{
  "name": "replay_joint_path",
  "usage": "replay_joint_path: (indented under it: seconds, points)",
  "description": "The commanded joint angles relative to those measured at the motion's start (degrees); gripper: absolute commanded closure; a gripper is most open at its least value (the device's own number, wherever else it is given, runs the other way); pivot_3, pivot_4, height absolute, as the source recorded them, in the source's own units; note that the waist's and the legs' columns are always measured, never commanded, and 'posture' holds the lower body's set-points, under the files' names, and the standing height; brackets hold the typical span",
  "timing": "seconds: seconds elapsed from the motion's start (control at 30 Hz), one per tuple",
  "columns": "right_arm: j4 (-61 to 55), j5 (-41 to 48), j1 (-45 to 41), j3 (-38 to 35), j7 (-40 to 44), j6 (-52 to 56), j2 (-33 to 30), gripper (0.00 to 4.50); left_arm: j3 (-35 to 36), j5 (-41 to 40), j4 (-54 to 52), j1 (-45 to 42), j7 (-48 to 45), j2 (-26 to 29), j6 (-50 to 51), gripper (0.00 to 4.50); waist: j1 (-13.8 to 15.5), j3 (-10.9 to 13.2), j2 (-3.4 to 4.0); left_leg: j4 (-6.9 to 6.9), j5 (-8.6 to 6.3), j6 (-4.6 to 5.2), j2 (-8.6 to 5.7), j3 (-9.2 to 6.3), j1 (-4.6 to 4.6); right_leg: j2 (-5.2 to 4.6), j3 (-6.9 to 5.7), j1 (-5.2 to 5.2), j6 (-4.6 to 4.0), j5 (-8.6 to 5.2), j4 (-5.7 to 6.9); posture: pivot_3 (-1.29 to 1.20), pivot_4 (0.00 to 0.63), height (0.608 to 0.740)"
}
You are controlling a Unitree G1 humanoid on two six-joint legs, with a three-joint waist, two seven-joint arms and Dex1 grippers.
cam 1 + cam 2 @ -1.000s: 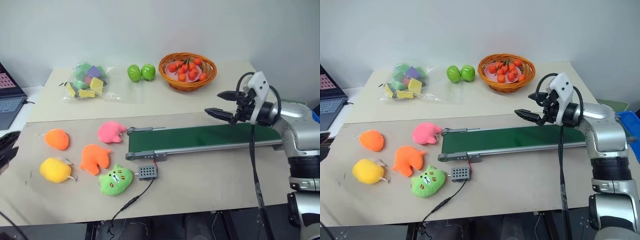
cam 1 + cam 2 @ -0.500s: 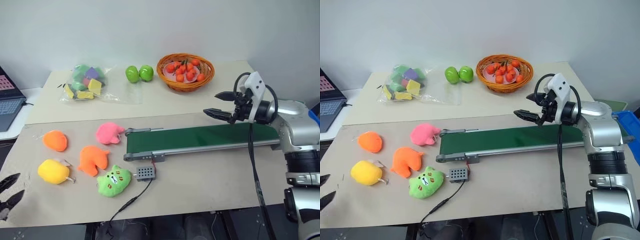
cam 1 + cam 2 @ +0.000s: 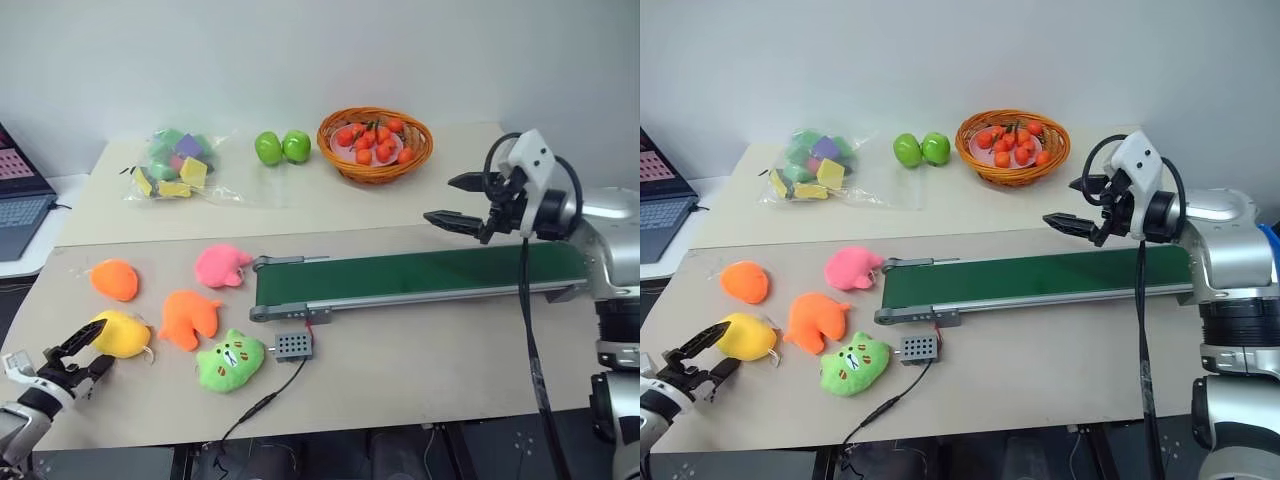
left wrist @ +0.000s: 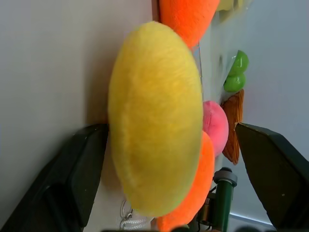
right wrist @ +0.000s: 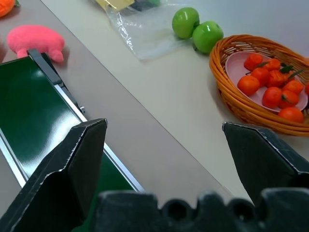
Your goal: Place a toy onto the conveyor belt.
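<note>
Left gripper [image 3: 78, 352] spread wide about the rounded yellow plush toy [image 3: 121, 333] on the tabletop.
The toy lies between the parted black fingers [image 4: 72, 179], beside an orange plush toy [image 3: 190, 318], well apart from the dark green conveyor belt [image 3: 420, 274]. The right gripper [image 3: 460, 201] hangs open above the belt's far end.

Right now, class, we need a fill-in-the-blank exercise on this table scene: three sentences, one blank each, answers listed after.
1. The left gripper is open around the ____ toy.
2. The belt's surface is dark ____.
3. The basket holds small ____ fruits.

Missing words: yellow; green; orange
</note>
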Motion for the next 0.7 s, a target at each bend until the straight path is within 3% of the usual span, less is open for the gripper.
replay_joint_path:
  seconds: [0.03, 0.07, 0.13, 0.37, 0.5, 0.7]
  points:
    - [-2.82, 0.40, -0.29, -2.06, -0.16, 0.59, -1.51, 0.00, -1.34, 0.16, 1.11, -1.63, 0.60, -0.68, -1.62, 0.07, 0.09, -0.01, 0.02, 0.00, 0.00, 0.00, 0.00, 0.00, 0.02, 0.00, 0.01, 0.00, 0.00, 0.00, 0.00, 0.00, 0.150, 0.740]
    - [-2.96, 0.32, -0.20, -2.05, -0.27, 0.62, -1.55, 0.00, -1.41, 0.05, 1.25, -1.94, 0.76, -0.68, -1.77, 0.59, 0.16, -0.02, 0.03, 0.00, 0.00, 0.00, 0.00, 0.00, 0.03, 0.00, 0.01, 0.00, 0.00, 0.00, 0.00, 0.00, 0.150, 0.740]
    - [-3.15, 0.27, -0.11, -2.05, -0.44, 0.69, -1.53, 0.00, -1.55, -0.28, 1.25, -2.24, 0.71, -0.58, -1.81, 1.03, 0.18, -0.02, 0.02, 0.00, 0.00, 0.00, 0.00, 0.01, 0.03, 0.00, 0.01, 0.01, 0.00, 0.00, 0.01, 0.00, 0.150, 0.740]
    - [-3.19, -0.07, 0.18, -1.75, -1.12, 0.41, -0.93, 0.00, 0.63, -2.69, 0.85, -3.57, 2.36, 0.78, -1.48, 3.69, 0.12, -0.02, 0.01, 0.00, -0.01, 0.01, 0.01, 0.01, -0.04, 0.01, 0.00, 0.00, 0.00, 0.01, 0.06, 0.00, 0.150, 0.740]
    - [-2.96, -0.22, 0.32, -1.48, -1.24, 0.06, -0.59, 0.00, 3.77, -6.22, -2.90, -3.83, 2.01, 2.19, 1.04, 3.69, -0.02, -0.02, 0.01, 0.00, -0.01, 0.01, 0.02, 0.01, -0.03, 0.02, 0.00, 0.00, 0.00, 0.00, 0.05, 0.00, 0.150, 0.740]
    - [-1.59, -0.86, -0.39, -0.74, -1.26, -0.92, 0.40, 0.00, 4.33, -10.49, -17.54, -3.83, 1.70, 3.72, 2.83, 3.69, -0.06, -0.01, -0.01, 0.00, -0.01, 0.01, 0.05, 0.01, -0.04, 0.02, 0.00, 0.00, 0.00, 0.00, 0.05, 0.00, 0.150, 0.740]
